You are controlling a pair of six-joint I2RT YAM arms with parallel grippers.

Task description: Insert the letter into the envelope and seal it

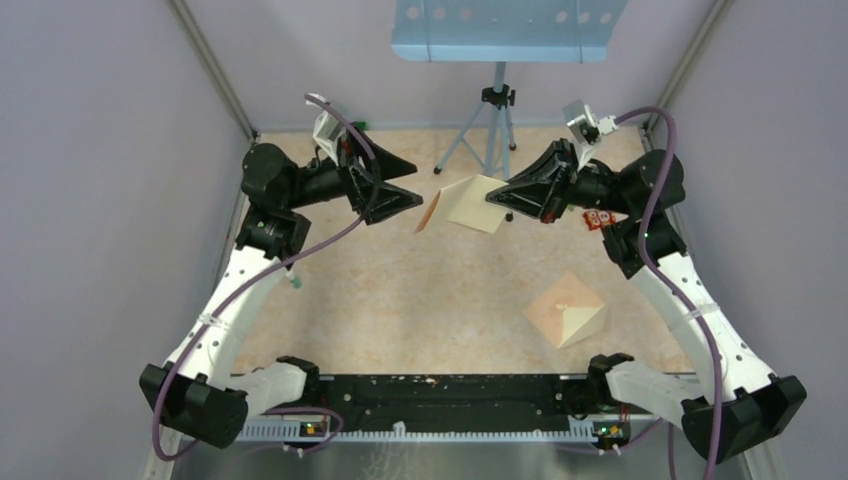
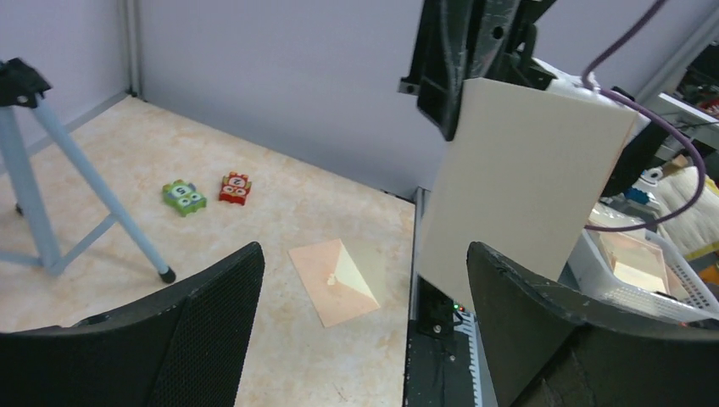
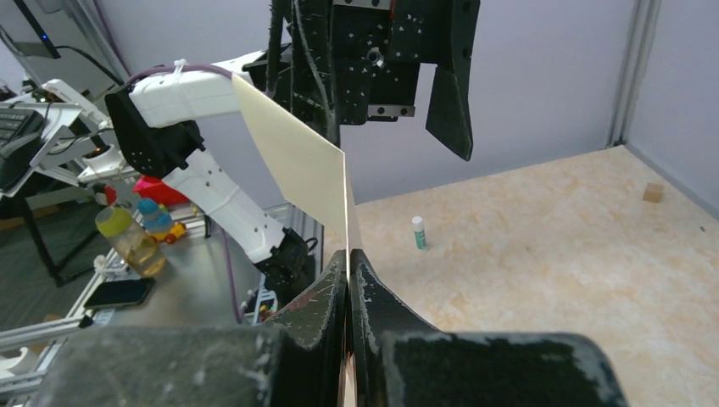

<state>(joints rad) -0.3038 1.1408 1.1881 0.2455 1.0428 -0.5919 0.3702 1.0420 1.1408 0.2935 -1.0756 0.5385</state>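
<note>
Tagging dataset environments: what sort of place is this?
Probably a lab robot cell: partition walls around a tabletop, left arm and right arm bolted at its edge, tripod at the back.

Bare worktop [image 1: 400,300] across the middle, tripod [image 1: 492,125] legs at far centre, letter [image 1: 475,203] hanging between left end effector [image 1: 405,185] and right end effector [image 1: 497,197], envelope [image 1: 566,310] flat front-right

The pale cream squarish paper letter [image 1: 478,203] looks matt and smooth, but creased and bent. The pinkish-tan kraft paper envelope [image 1: 566,310] is matt too (slightly coarser-looking). The beige mottled surface [image 1: 400,290] is smooth, with a stone-like pattern. The black plastic left claw [image 1: 417,184] shows a fine dotted texture; the black right claw [image 3: 348,264] looks grainy and scuffed.
</note>
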